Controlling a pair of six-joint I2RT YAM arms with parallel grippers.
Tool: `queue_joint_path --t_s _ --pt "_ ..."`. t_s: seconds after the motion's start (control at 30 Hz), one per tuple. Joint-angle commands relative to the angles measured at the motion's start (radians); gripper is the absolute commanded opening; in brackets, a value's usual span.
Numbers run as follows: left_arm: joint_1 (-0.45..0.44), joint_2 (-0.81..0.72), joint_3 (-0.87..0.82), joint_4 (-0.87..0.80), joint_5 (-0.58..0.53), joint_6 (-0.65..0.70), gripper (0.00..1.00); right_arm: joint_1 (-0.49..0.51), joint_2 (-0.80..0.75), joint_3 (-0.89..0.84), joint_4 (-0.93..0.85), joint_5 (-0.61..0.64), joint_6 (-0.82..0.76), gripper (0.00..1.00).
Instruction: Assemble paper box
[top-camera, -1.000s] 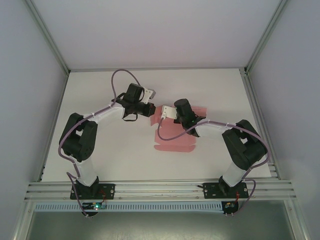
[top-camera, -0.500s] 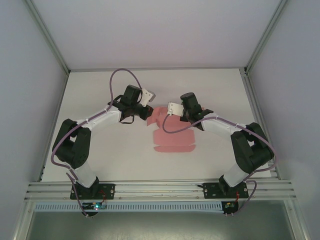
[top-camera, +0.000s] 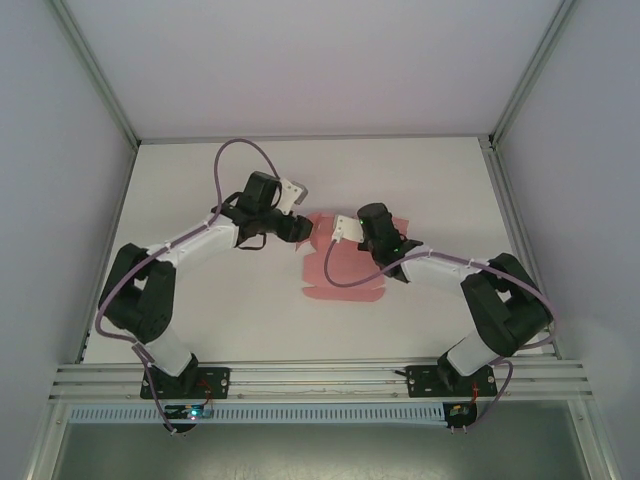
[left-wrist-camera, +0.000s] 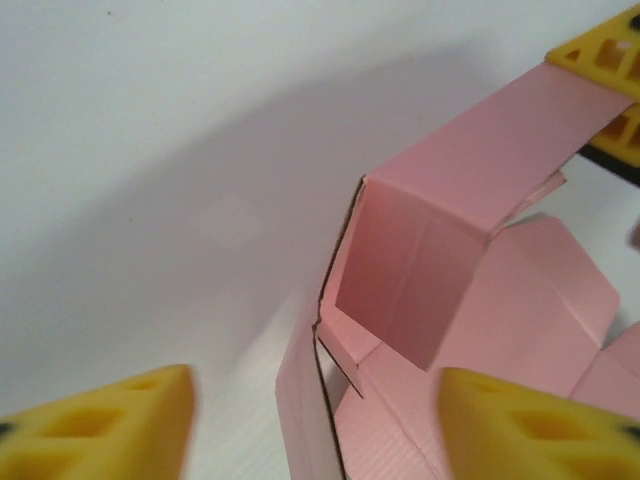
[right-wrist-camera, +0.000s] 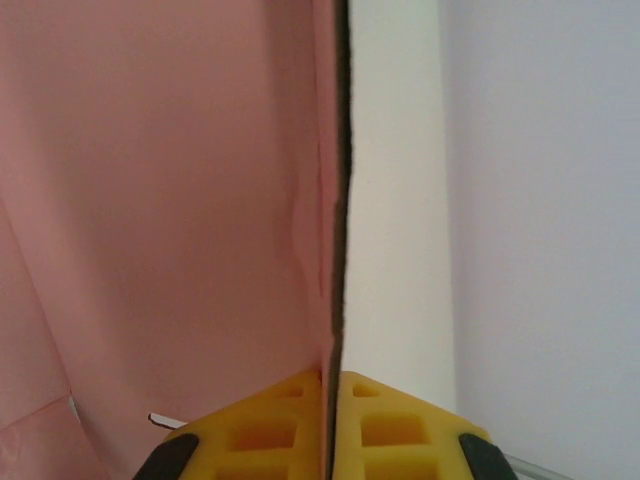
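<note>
Since the last frame my left end effector (left-wrist-camera: 320, 428) has let go and now stands wide, facing the folded corner of the paper box (left-wrist-camera: 420, 270). My right end effector (right-wrist-camera: 333, 405) has pinched shut on one raised panel. The box sits half-folded in the middle of the bench (top-camera: 200, 200), between both arms.

Half-folded paper box (left-wrist-camera: 430, 270) before wide-spread left hand (left-wrist-camera: 315, 415)
</note>
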Motion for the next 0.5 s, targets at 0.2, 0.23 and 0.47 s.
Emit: queue_joint_path --t_s 0.2,0.23,0.47 --pt "0.110 -0.211 -0.166 0.125 -0.056 -0.216 1.00 0.024 -0.078 -0.058 0.104 0.059 0.017 0.00" --pt "0.140 -0.198 -0.171 0.128 -0.066 -0.246 1.00 0.024 -0.077 -0.055 0.092 0.052 0.021 0.00" --pt "0.195 0.023 -0.055 0.084 0.140 -0.220 1.00 0.033 -0.069 -0.042 0.060 0.041 0.022 0.00"
